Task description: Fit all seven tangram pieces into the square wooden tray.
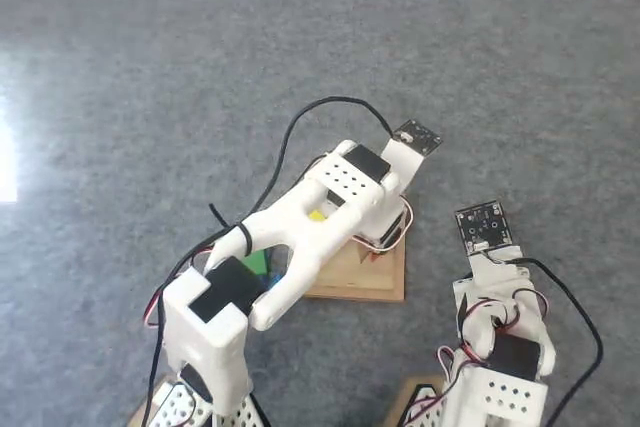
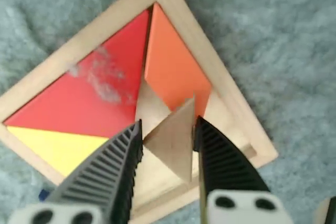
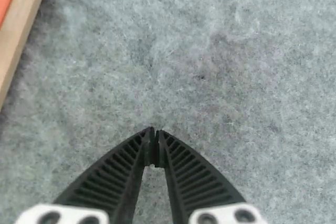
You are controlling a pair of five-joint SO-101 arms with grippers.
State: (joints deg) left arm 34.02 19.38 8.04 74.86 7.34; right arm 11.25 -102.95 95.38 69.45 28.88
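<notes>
Left gripper (image 2: 168, 136) clamped on plain wooden triangle (image 2: 172, 139) — square it to the bare slot of the square wooden tray (image 2: 216, 77) directly below before lowering; right gripper (image 3: 153, 146) pressed together, empty.

High camera overlooks the tray (image 1: 365, 282), which the left wrist camera sees close-up.

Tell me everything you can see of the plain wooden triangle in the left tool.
The plain tan wooden triangle is a flat piece, its visible face unpainted. The left tool pinches it between ribbed black fingers. It sits tilted over the bare part of the square wooden tray, beside the orange piece; whether it touches the tray floor is unclear.
</notes>
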